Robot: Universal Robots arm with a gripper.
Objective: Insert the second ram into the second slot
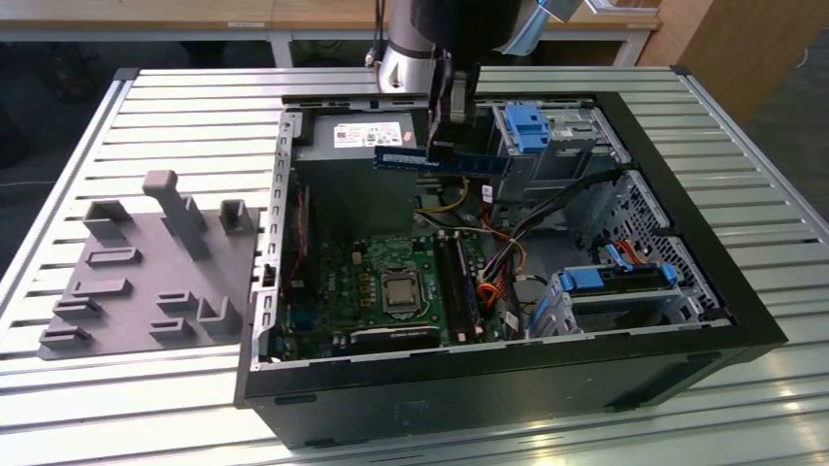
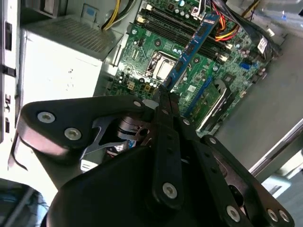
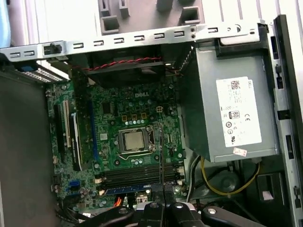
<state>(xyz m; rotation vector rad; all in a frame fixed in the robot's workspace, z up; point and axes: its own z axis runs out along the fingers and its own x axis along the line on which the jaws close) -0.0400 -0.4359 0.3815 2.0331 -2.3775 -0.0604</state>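
The arm (image 1: 412, 39) hangs vertically in the exterior view, with its silver wrist and dark gripper (image 1: 448, 136) pointing straight down. The jaws are pressed together on the two faces of the second ram (image 1: 437, 161), pinching its upper edge. In the second wrist view the black linkages converge on the narrow fingertips (image 2: 162, 98).
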